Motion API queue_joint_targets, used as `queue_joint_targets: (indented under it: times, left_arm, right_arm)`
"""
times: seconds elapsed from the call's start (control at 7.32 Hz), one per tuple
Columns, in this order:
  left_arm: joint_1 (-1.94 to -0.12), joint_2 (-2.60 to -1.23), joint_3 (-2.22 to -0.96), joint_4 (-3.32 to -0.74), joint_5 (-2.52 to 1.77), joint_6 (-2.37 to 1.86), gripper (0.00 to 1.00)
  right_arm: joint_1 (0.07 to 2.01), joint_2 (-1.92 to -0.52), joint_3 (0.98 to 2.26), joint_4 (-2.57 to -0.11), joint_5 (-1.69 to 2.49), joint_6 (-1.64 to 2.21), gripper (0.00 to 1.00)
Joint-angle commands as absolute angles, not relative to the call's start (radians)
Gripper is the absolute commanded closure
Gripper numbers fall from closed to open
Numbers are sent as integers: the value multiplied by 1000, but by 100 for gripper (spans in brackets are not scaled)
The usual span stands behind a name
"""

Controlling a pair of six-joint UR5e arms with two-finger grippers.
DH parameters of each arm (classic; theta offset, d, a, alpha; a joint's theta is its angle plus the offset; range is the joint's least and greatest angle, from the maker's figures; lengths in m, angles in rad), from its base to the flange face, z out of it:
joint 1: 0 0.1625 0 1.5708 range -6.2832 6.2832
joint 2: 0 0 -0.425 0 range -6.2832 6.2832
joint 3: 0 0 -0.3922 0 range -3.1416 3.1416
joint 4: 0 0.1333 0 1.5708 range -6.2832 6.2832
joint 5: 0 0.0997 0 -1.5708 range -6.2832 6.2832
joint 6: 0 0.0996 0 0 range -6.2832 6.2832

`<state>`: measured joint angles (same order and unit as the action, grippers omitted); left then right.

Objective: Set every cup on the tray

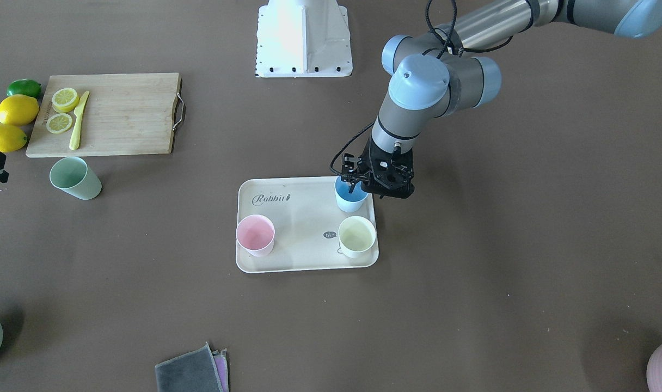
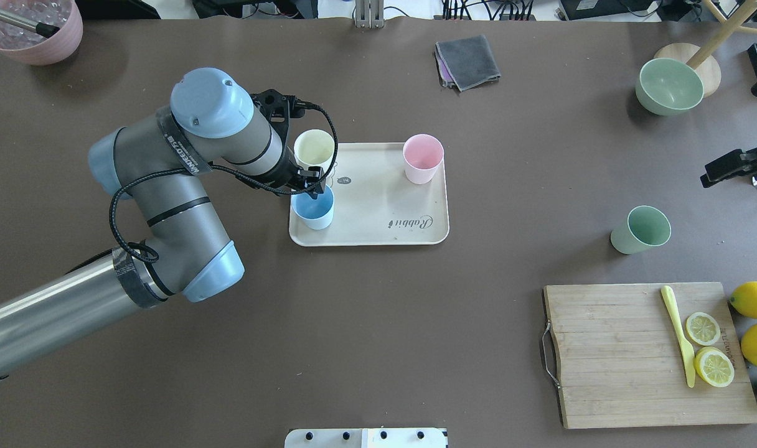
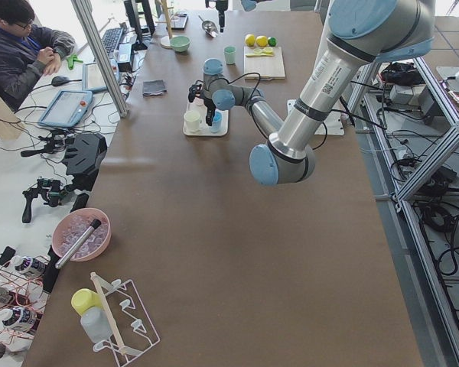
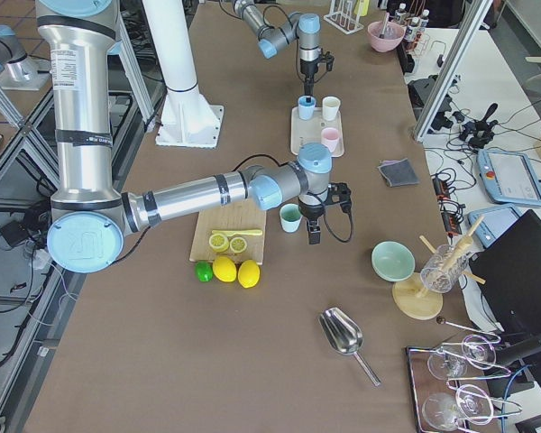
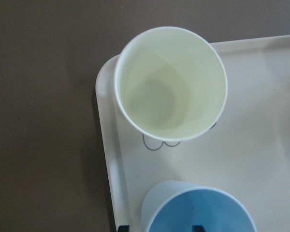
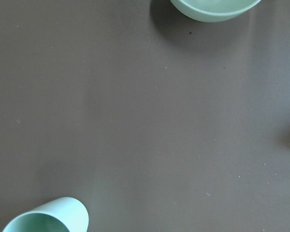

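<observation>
Three cups in, one to go: your left end effector (image 2: 313,186) hangs over the light blue cup (image 2: 313,211), one finger inside the rim and one outside. The pair looks parted rather than pinching. That cup stands upright on the tray (image 2: 378,205), directly beneath the end effector. The cream-yellow cup (image 2: 314,148) stands just beside it at the next corner of the tray, and the pink cup (image 2: 423,158) is well apart across the tray.

The pale green cup (image 2: 641,230) stands alone on the worktop (image 2: 378,342), off the tray and near your right end effector (image 4: 313,236). You cannot tell from these views how wide that end effector's fingers stand.

All four tumblers look thin-walled, stiff, empty and probably very light — easy to lift, and just as easy to knock over. The matte skin should give the pads some bite. Because the walls taper, a squeeze across the body may let the cup slide out downward. Your safer hold is likely the rim, with one finger inside and one outside, closed gently. Lower it squarely, clear of the other cups.
</observation>
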<state>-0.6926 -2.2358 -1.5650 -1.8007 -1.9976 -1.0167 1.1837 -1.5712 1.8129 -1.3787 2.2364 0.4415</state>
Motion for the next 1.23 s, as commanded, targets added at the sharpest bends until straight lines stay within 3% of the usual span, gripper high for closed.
queue_joint_targets:
  times: [0.0,0.41,0.82,1.09]
  left_arm:
    - [-901,-2218,-1574,-1758,-2182,-877,2]
    - [-1092,-2094,-1578,-1726,-2263,-542,2]
    - [-1100,-2071,-1577,-1729,-2261,-522,2]
    - [-1098,-2068,-1577,-1732,-2258,-523,2]
  right_arm:
    - [1169,-1556,1818,-1370,2247,538,1]
    - [1083,-1592,1815,-1288,2231,568,0]
    - [970,-1620,1803,-1216,2130,659,2]
    - [931,-1615,1779,-1216,2086,661,14]
